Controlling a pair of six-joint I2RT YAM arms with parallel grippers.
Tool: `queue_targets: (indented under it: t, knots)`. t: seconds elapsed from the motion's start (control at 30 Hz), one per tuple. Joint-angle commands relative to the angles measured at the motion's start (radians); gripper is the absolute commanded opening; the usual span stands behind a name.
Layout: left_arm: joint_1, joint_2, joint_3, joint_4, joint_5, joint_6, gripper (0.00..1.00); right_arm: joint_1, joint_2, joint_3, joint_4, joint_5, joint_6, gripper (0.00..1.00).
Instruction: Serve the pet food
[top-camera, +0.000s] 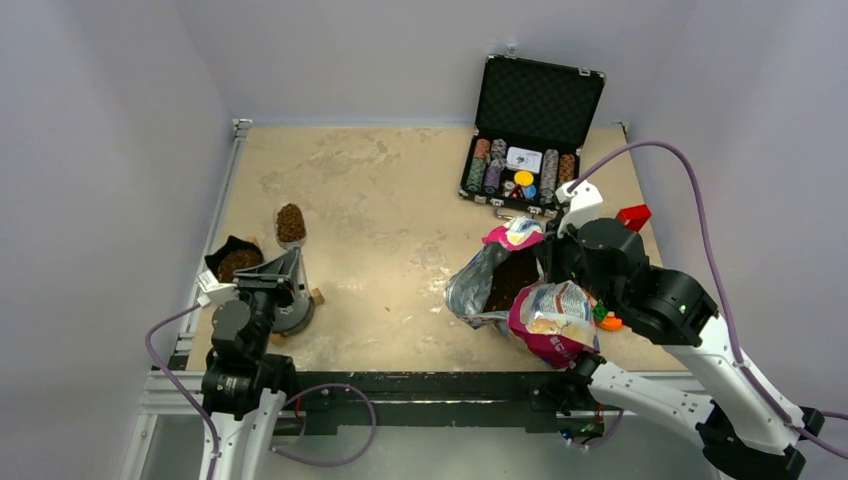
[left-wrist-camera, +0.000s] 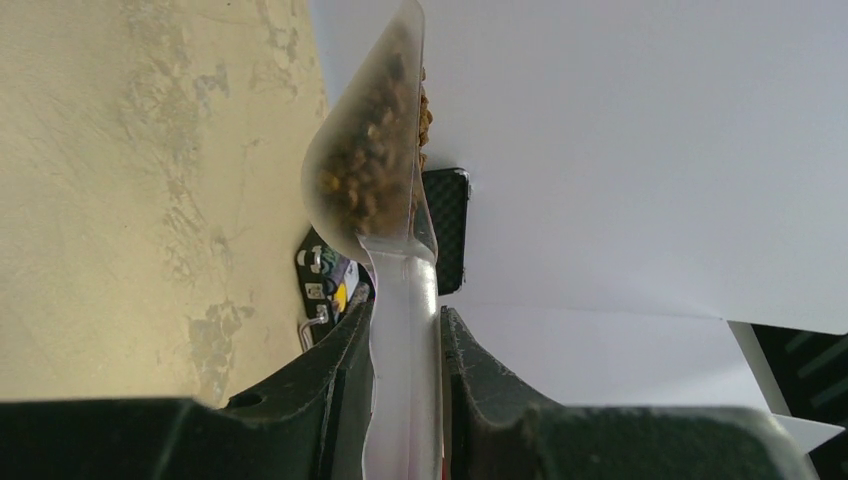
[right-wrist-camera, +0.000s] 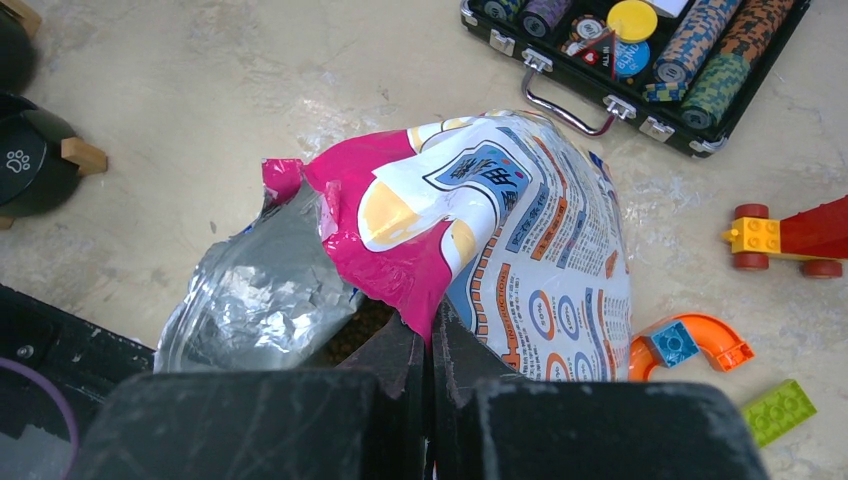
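My left gripper (top-camera: 286, 258) is shut on the handle of a translucent scoop (left-wrist-camera: 372, 150) heaped with dark-brown kibble (top-camera: 291, 223), held above the table's left side. A black bowl (top-camera: 216, 257) holding kibble sits just left of it. A second dark bowl on wooden feet (top-camera: 298, 312) stands under the gripper. My right gripper (right-wrist-camera: 430, 322) is shut on the pink rim of the open pet food bag (right-wrist-camera: 540, 250). The bag's silver lining (right-wrist-camera: 255, 300) gapes open and kibble shows inside (top-camera: 514, 280).
An open black poker chip case (top-camera: 527, 160) lies at the back right and also shows in the right wrist view (right-wrist-camera: 690, 135). A red and yellow toy car (right-wrist-camera: 790, 235), an orange curved piece (right-wrist-camera: 712, 345) and a green brick (right-wrist-camera: 778, 410) lie right of the bag. Walls enclose the table.
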Motion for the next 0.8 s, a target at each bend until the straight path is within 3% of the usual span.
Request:
queue_targets:
  t: [0.0,0.27,0.77]
  knots:
    - [0.003,-0.045,0.014,0.000,-0.042,-0.012,0.00,0.008,-0.033,0.025,0.151,-0.037,-0.001,0.00]
    - [0.003,-0.064,0.055,-0.078,-0.075,-0.013,0.00,0.008,-0.025,0.035,0.156,-0.033,-0.015,0.00]
    - [0.003,-0.046,-0.080,0.181,-0.139,-0.022,0.00,0.008,-0.022,0.027,0.151,-0.026,-0.017,0.00]
